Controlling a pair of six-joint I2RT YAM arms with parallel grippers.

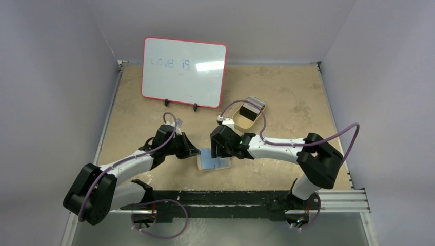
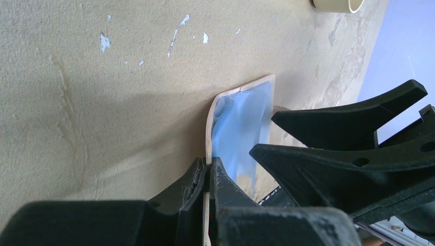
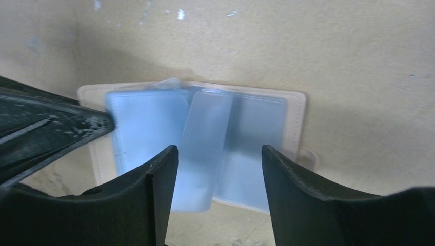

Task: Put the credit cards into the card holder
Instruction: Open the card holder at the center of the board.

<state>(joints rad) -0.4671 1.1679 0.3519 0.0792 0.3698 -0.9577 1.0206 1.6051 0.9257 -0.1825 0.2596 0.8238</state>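
The card holder [image 3: 256,123] lies opened flat on the table [image 1: 287,92] between the two arms, its pale blue pockets facing up. The left gripper [image 2: 207,166] is clenched on the tan edge of the holder's left half, pinning it open. The right gripper [image 3: 219,149] hangs just above the pockets with its jaws spread and nothing between them. The step in hand looks like loading: one arm steadies the holder while the other works the pockets. A pale blue strip [image 3: 202,148] lies slanted across the middle fold; it could be a card partly seated or a loose pocket leaf, and I cannot tell which. If it is a card, the next move calls for a light push along the pocket's line. Otherwise the right arm must fetch a card. The oval dish [image 1: 236,123] behind the right arm holds something flat and grey at its far rim, perhaps the credit cards [image 1: 255,102], but it is too small to be sure.
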